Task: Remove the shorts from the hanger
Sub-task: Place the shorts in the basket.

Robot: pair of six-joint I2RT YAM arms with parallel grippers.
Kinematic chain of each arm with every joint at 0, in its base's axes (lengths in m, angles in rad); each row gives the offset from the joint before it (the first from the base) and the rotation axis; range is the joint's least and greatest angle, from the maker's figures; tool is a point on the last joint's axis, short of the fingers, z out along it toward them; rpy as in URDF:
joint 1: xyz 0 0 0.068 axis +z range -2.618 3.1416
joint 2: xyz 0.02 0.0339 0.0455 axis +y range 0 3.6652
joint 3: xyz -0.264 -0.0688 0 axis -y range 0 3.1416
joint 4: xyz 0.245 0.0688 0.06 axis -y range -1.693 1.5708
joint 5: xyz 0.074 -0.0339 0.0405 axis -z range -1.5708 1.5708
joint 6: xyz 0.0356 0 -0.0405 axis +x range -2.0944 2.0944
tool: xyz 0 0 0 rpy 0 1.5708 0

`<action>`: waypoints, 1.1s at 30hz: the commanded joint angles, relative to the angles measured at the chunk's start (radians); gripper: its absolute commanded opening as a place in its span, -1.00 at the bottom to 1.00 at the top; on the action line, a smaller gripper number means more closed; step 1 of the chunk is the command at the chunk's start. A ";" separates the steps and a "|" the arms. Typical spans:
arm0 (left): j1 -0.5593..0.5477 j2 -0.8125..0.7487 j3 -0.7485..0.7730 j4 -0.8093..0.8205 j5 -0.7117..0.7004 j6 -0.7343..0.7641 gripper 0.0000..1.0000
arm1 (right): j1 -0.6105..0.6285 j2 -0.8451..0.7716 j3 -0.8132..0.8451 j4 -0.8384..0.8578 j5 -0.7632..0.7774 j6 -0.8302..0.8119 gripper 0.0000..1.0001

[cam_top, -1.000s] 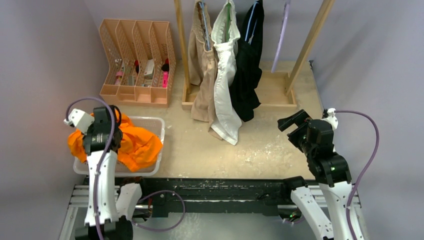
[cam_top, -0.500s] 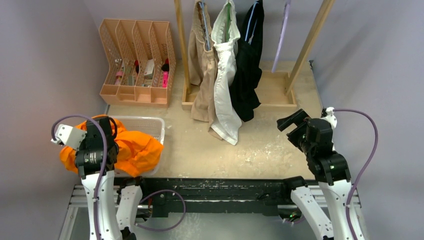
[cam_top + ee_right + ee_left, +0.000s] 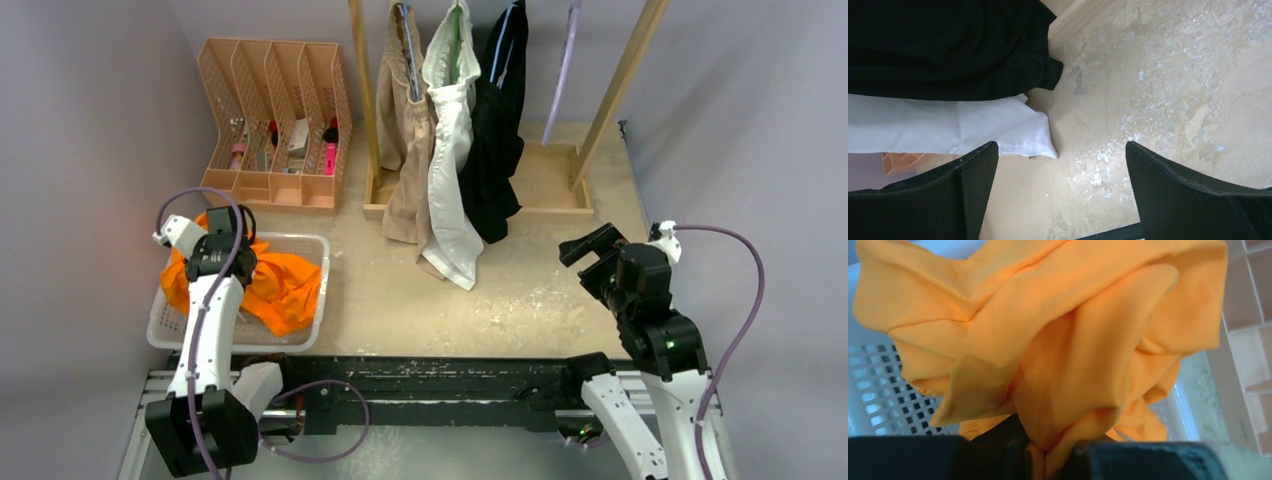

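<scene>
Compared with half a second earlier, we see the left arm lowered a little over the left part of the basket (image 3: pixel 168 322). The orange shorts (image 3: pixel 285 285) have come with it and now lie bunched mostly inside the basket. The right arm has barely shifted. The right gripper (image 3: pixel 592 262) hangs over the table (image 3: pixel 520 290) as before, its jaws spread wide and empty.

In the top view the wrist hides the left gripper (image 3: pixel 1042 460). The left wrist view shows its jaws closed on a fold of the orange cloth, with white basket lattice beneath. The right wrist view shows the hems of the black and white pairs beyond its fingers (image 3: pixel 973 175), which the top view gives only from afar.

The beige shorts (image 3: pixel 405 150), white shorts (image 3: pixel 452 170) and black shorts (image 3: pixel 497 150) hang side by side on the wooden rack (image 3: pixel 363 100), with a bare purple hanger (image 3: pixel 565 70) to their right. A peach organiser (image 3: pixel 270 120) stands left of the rack. The table is tan with scuffed pale patches, and the walls (image 3: pixel 90 120) are lavender-grey.
</scene>
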 commanded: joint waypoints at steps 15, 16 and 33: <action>-0.001 -0.135 0.106 0.045 0.339 0.203 0.36 | -0.001 0.002 0.061 0.010 0.012 -0.008 0.95; 0.000 -0.134 0.106 0.046 0.384 0.213 0.36 | 0.000 0.004 0.061 0.014 0.008 -0.006 0.95; -0.003 0.257 -0.246 0.527 0.852 0.122 -0.79 | 0.000 0.080 0.016 0.168 -0.285 -0.144 0.92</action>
